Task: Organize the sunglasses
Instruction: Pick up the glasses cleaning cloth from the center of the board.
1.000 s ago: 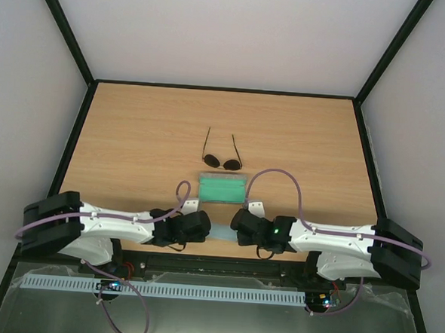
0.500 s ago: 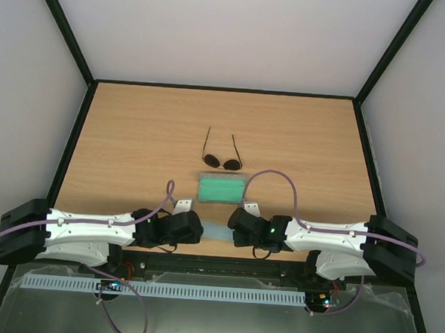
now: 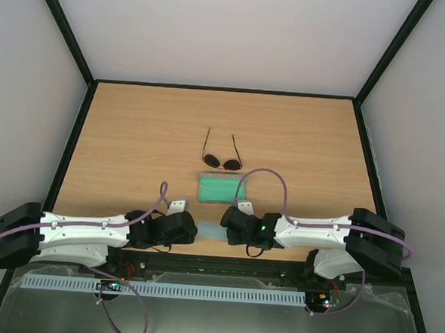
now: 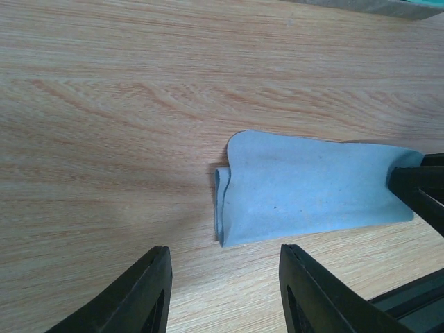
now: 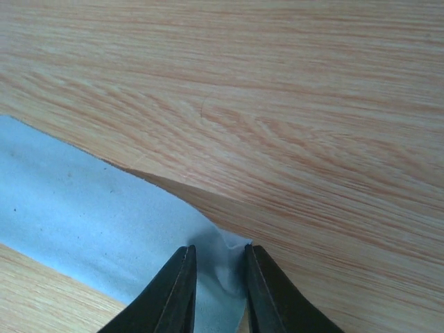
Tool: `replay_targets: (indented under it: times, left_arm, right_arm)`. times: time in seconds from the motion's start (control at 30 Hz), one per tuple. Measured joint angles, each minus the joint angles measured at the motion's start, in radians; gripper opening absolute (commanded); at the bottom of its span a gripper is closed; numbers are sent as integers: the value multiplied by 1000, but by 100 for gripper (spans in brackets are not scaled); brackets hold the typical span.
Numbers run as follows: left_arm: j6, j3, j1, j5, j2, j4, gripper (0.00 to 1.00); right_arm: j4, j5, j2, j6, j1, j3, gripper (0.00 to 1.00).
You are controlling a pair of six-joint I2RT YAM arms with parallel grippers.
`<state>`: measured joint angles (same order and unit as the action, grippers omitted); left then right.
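Black left jaws are spread with nothing in them, low over the table [image 4: 104, 104]. The doubled-over left end of the light blue cloth [image 4: 305, 187] is just ahead of them, untouched. The cloth lies by the near table edge, between the two sets of jaws. Task item, the sunglasses [image 3: 222, 163], sits well beyond it at table centre, temples open and pointing far, just past the open grey case [image 3: 222, 189]; nothing is near them. Right jaws are close together, pinching a bunched right corner of the cloth. Risks, my read:
- The one-corner grip is thin, so a pull may slip out or drag the cloth into a worse crumple.
- Left jaws closing on the rolled end could grab two layers or just scrape wood.
- The cloth is close to the near edge and could slide off.
- Both sets of jaws are near each other, so a converging move risks a knock.
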<state>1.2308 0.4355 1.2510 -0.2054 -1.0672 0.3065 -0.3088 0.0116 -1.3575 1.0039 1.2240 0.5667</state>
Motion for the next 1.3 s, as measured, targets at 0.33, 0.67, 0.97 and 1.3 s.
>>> replay_targets:
  times: [0.33,0.67,0.97,1.3]
  left_arm:
    - [-8,-7,-2,27,-35,-28,46]
    - [-31,7,-10,48,-175,-167,45]
    - [-51,23,-13,74,-256,-249,2]
    - [-50,35,-23,69,-235,-185,2]
  right_arm:
    - [9,-1,-18,-8,0,8,5]
    - [15,-4,-20,-13,0,8,2]
    - [16,-3,-20,-17,0,8,1]
    - [14,8,7,-17,-1,3,1]
